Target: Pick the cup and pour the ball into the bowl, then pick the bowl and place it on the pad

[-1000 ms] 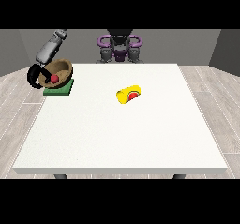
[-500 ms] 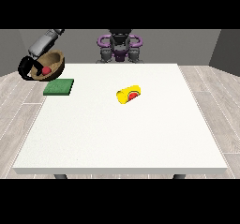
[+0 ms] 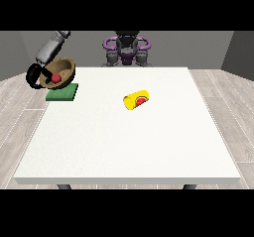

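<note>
White table, cup sideways, mouth camera-ward.

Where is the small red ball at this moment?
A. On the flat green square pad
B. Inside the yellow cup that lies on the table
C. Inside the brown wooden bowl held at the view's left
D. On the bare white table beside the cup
C: the small red ball sits inside the brown wooden bowl, which the black hand at the view's left holds tilted at the flat green square pad.
</note>
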{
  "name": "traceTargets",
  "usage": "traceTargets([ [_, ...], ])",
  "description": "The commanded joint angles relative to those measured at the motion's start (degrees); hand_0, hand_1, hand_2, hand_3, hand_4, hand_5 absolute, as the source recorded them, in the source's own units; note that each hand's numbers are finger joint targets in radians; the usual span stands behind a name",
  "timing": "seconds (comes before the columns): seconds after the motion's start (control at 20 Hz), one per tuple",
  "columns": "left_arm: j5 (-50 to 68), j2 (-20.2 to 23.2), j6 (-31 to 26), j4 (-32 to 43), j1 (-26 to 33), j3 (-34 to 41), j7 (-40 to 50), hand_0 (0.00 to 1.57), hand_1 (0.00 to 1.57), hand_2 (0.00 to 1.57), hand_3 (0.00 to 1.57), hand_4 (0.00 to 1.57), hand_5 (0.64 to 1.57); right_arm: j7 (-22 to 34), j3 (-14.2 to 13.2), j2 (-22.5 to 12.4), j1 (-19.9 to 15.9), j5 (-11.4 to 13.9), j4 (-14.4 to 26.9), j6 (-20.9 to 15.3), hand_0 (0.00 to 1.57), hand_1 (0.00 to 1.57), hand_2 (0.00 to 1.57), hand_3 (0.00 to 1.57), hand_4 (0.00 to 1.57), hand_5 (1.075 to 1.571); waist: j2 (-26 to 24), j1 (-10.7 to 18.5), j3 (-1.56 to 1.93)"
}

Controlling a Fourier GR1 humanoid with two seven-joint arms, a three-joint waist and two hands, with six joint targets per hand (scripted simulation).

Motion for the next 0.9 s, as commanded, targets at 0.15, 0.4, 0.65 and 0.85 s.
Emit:
traceTargets([
  [0.15, 1.7, 2.0, -0.9, -1.2, 0.8, 1.8, 0.3, 0.00, 0.00, 0.00, 0.00, 0.00, 1.523, 3.5, -5.5, -2.2, 0.3, -4.7, 6.5, 1.0, 1.57, 1.57, 1.57, 1.57, 0.89, 1.562, 1.8, 0.9, 0.03],
  [0.4, 2.0, 2.9, 0.9, -3.8, 1.1, 2.1, 1.5, 0.00, 0.00, 0.00, 0.00, 0.00, 1.516, 0.1, -6.4, -5.4, 0.5, -3.9, 7.1, -1.8, 0.85, 0.85, 0.80, 1.10, 0.00, 1.540, 2.6, -0.4, 0.05],
  [0.65, 2.9, 2.3, 1.9, -5.8, 2.5, 2.4, 2.0, 0.00, 0.00, 0.00, 0.00, 0.00, 1.514, -0.9, -7.3, -6.1, -0.4, -4.5, 8.3, -2.3, 0.68, 0.68, 0.56, 0.95, 0.00, 1.531, 3.3, 0.4, 0.05],
  [0.85, 3.9, 2.9, 1.8, -6.0, 1.6, 1.8, 4.6, 0.00, 0.00, 0.00, 0.00, 0.00, 1.515, 4.0, -7.3, -9.6, -4.0, -5.0, 8.1, 0.2, 0.32, 0.32, 0.40, 0.52, 0.00, 1.493, 0.7, 0.3, 0.03],
])
